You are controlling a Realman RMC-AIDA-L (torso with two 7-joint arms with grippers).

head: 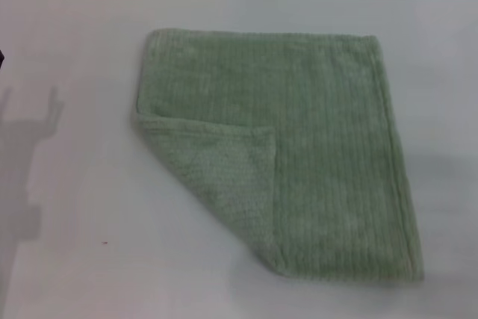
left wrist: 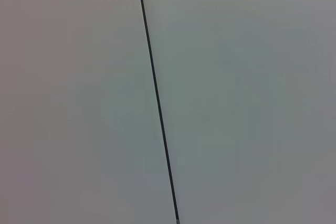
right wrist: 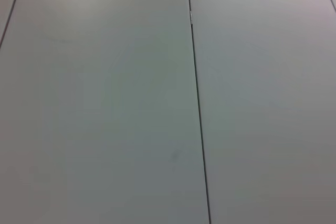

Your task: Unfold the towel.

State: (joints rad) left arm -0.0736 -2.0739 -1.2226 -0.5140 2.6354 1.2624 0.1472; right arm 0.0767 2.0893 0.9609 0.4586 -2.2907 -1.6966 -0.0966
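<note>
Nearest you, the pale sage-green ribbed terry towel [head: 299, 155] lies flat on the white table [head: 67, 259], with its near-left corner doubled over as a triangular flap [head: 224, 177] resting on the cloth, which is the fold you need to open. Neither claw appears in any view, but the left one is open; you cannot tell the right one's state. Both wrist cameras face only pale panels split by a dark seam [left wrist: 156, 98], probably because both arms are parked clear.

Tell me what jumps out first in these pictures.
The green towel lies mid-table, and its near-left corner is folded over onto it as a triangular flap. An arm-shaped shadow falls on the white table at the left. Both wrist views show only pale panels with a dark seam.
</note>
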